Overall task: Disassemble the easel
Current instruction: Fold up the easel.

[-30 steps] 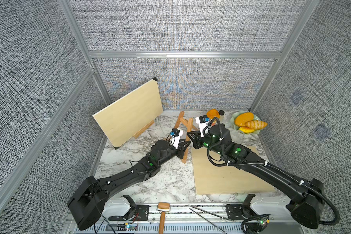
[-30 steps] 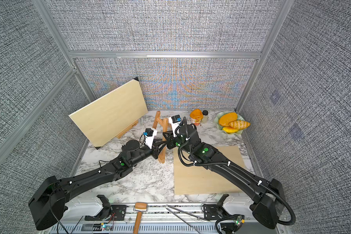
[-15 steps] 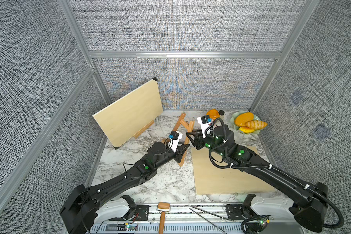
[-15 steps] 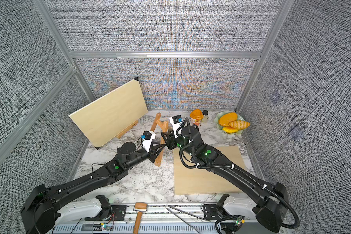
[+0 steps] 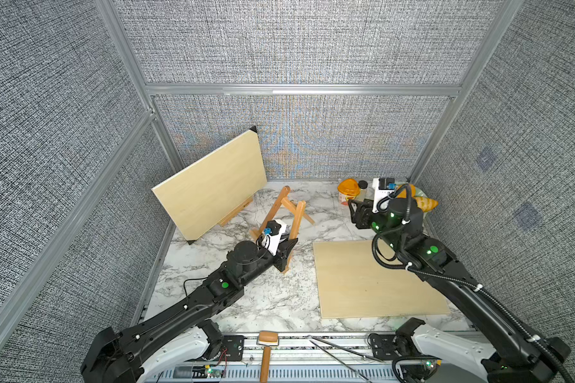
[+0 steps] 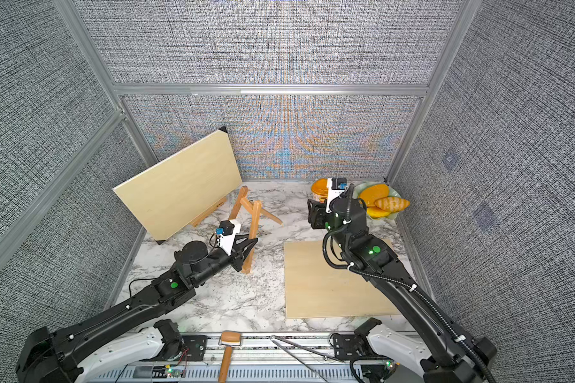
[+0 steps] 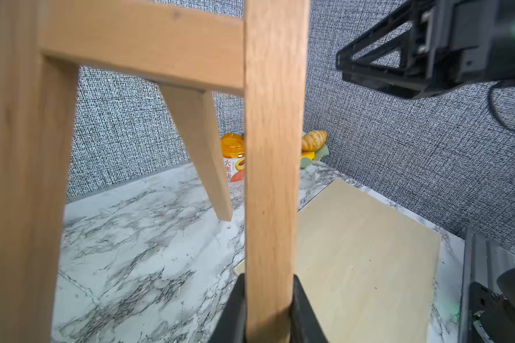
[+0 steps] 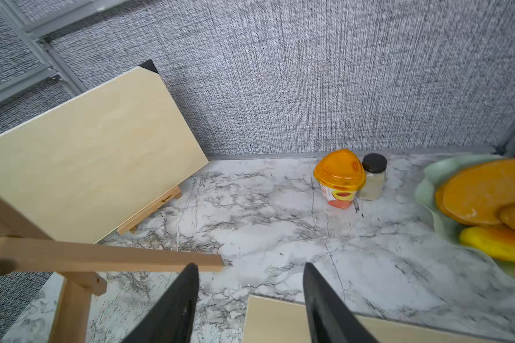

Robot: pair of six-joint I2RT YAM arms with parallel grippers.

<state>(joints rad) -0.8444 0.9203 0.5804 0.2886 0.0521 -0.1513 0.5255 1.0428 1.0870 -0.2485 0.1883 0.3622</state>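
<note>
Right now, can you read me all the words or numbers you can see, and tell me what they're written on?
"大果": running down the side of the orange-lidded cup, in the left wrist view; the character below it is too blurred to read.
Small dark stamp on the wooden ledge under the leaning board: too small to read.
No other writing can be made out.

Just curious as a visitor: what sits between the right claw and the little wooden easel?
Nothing: only bare marble tabletop separates the right gripper from the easel, as both top views show.
</note>
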